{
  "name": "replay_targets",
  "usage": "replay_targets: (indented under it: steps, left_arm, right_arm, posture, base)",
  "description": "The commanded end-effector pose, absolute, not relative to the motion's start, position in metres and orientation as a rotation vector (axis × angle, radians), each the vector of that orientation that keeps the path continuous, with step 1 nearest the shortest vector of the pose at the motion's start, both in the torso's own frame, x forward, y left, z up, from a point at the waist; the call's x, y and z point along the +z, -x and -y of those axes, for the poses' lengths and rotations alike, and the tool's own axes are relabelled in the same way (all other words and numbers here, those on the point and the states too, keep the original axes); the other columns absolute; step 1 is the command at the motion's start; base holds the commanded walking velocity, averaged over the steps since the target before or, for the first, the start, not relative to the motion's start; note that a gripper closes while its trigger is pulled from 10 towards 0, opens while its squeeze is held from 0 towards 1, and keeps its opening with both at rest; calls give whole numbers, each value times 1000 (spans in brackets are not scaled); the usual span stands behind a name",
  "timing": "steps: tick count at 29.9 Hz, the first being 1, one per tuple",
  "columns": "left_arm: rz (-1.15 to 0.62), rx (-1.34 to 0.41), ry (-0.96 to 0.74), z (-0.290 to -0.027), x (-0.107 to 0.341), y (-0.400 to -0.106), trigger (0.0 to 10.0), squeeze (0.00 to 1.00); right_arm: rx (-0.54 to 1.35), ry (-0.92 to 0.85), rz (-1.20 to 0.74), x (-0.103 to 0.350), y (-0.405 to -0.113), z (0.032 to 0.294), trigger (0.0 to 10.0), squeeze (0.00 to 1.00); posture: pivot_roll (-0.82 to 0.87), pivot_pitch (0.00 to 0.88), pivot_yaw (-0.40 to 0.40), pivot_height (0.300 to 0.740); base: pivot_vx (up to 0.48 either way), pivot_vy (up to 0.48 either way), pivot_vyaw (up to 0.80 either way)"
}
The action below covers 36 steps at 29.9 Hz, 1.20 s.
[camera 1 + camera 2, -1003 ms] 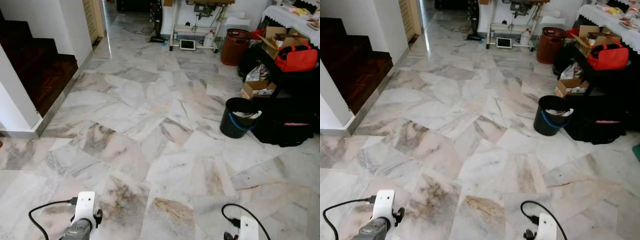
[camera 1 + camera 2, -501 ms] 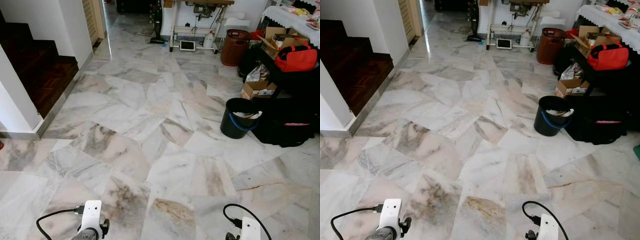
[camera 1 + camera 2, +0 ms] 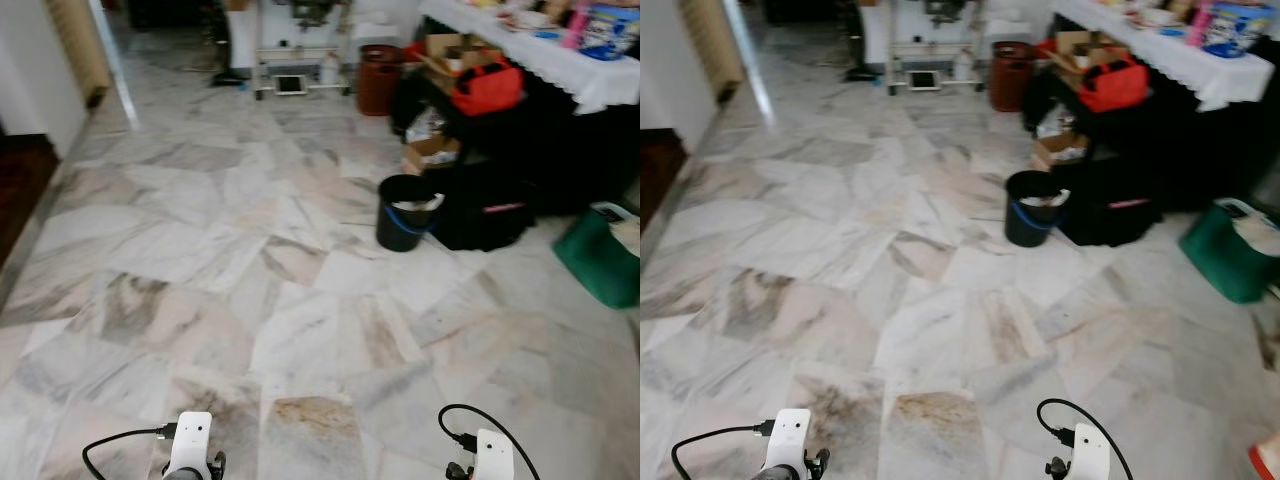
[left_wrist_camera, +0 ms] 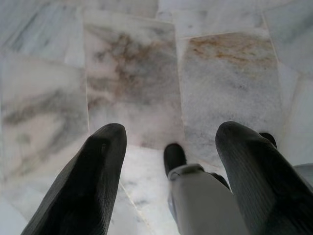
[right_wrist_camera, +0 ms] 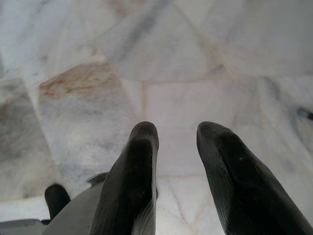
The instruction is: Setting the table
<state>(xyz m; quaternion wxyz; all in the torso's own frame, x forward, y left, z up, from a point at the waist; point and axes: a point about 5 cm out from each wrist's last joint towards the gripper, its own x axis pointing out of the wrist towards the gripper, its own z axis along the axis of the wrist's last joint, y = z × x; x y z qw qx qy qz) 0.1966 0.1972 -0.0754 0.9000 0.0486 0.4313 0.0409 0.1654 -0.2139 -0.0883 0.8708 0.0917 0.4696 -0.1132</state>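
A table with a white lace cloth stands at the far right, with a blue and white pack and other small items on it. Both arms hang low over the marble floor; their white wrist mounts show at the bottom edge. In the left wrist view my left gripper is open with nothing between its fingers. My right gripper is open too, with only floor tiles beyond it.
Under and before the table sit a red bag, black bags, a cardboard box and a black bucket. A green container is at the right, a brown bin at the back. Marble floor stretches ahead and left.
The whole picture has swung to the right: the staircase has slid out at the left and the table and green container have come in. Both arms still hang low.
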Motion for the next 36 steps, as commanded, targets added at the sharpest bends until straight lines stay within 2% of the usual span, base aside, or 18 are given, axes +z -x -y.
replay_targets:
  steps: [1, 13, 21, 36]
  left_arm:
    - [-920, 111, -103, -203, -77, -192, 10000, 0]
    - [-956, 155, -103, -213, -81, -181, 10000, 0]
    - [-971, 153, -59, -208, -84, -178, 10000, 0]
    - [-1044, 109, -124, -204, -90, -166, 10000, 0]
  right_arm:
    - [-239, -181, -997, -90, -162, 215, 10000, 0]
    - [-225, -158, -966, -85, -173, 216, 10000, 0]
    - [-220, -147, -966, -85, -171, 218, 10000, 0]
    - [-207, -136, -975, -86, -169, 218, 10000, 0]
  posture:
    - [41, 0, -43, 740]
    - [44, 0, -57, 740]
    - [41, 0, -61, 740]
    - [54, 0, -62, 740]
  base:
    - [0, 0, -781]
    - [0, 0, -779]
    - [0, 0, -775]
    - [0, 0, -775]
